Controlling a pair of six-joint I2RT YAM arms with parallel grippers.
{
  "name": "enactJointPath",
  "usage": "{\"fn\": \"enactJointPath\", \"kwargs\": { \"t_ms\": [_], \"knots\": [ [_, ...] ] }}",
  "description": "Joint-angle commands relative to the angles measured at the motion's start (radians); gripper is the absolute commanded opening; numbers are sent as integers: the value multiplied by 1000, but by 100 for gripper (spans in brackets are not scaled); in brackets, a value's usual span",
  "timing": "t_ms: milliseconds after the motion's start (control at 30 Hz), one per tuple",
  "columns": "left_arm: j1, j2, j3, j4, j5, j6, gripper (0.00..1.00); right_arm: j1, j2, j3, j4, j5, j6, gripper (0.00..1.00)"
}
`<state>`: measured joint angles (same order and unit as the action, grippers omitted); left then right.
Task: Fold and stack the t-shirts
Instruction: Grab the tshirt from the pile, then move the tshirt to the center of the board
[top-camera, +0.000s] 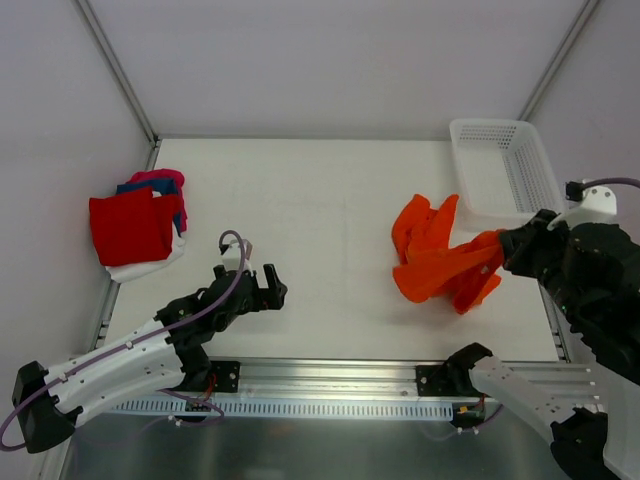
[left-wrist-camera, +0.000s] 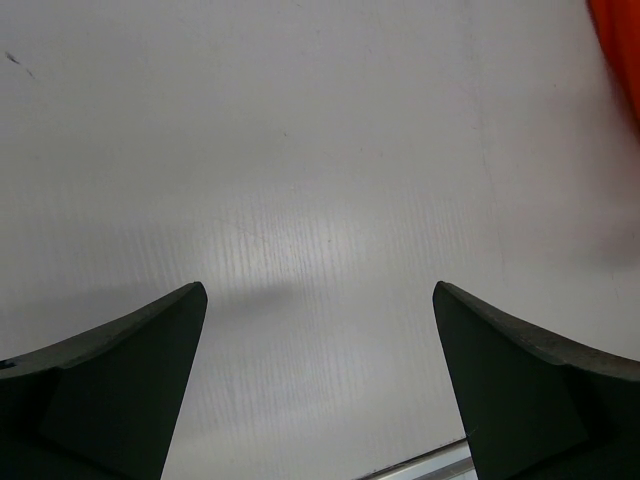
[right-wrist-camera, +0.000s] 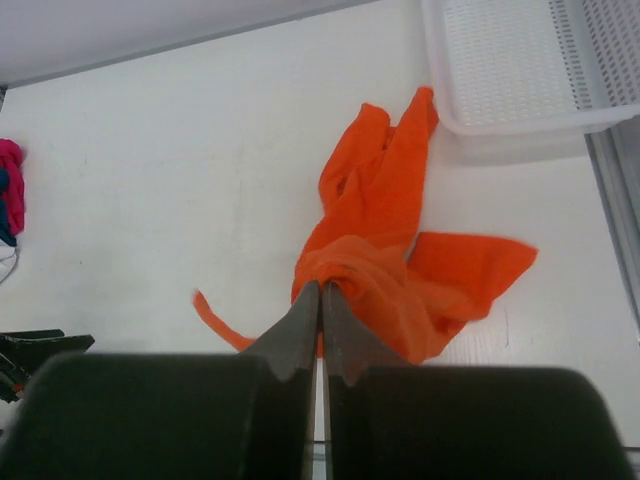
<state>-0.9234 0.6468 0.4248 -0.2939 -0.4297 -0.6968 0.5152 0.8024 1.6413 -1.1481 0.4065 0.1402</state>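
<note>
A bright orange t-shirt (top-camera: 437, 258) lies crumpled on the white table at the right, partly lifted. My right gripper (top-camera: 506, 248) is shut on a bunched fold of it; the right wrist view shows the closed fingertips (right-wrist-camera: 321, 290) pinching the orange cloth (right-wrist-camera: 380, 240). A stack of folded t-shirts (top-camera: 135, 225), red on top with blue, magenta-pink and white beneath, sits at the far left. My left gripper (top-camera: 268, 287) is open and empty over bare table near the front edge; its fingers (left-wrist-camera: 120, 370) stand wide apart, with an orange corner (left-wrist-camera: 620, 40) at the top right.
A white plastic mesh basket (top-camera: 500, 165) stands at the back right, just beyond the orange shirt; it also shows in the right wrist view (right-wrist-camera: 520, 60). The metal rail (top-camera: 330, 385) runs along the table's front edge. Grey walls enclose the table.
</note>
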Motion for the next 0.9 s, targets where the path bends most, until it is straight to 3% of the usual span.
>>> {"fn": "enactJointPath", "kwargs": {
  "t_ms": [0, 133, 267, 333, 700, 867],
  "knots": [
    [-6, -12, 32, 2, -29, -23, 99, 5, -3, 109, -145, 55, -7, 1],
    [-6, -21, 25, 2, -35, -32, 99, 5, 29, 155, -193, 262, -19, 1],
    [-6, -19, 23, 2, -34, -36, 99, 3, 101, 56, -188, 480, -7, 1],
    [-6, -22, 20, 1, -26, -33, 99, -18, 153, 22, -159, 517, -8, 1],
    [-6, -53, -9, 2, -40, -53, 99, -386, 351, -224, 164, 307, -123, 0],
    [-6, -12, -11, 2, -30, -66, 99, -514, 471, -250, 205, 230, -107, 0]
  ]
}}
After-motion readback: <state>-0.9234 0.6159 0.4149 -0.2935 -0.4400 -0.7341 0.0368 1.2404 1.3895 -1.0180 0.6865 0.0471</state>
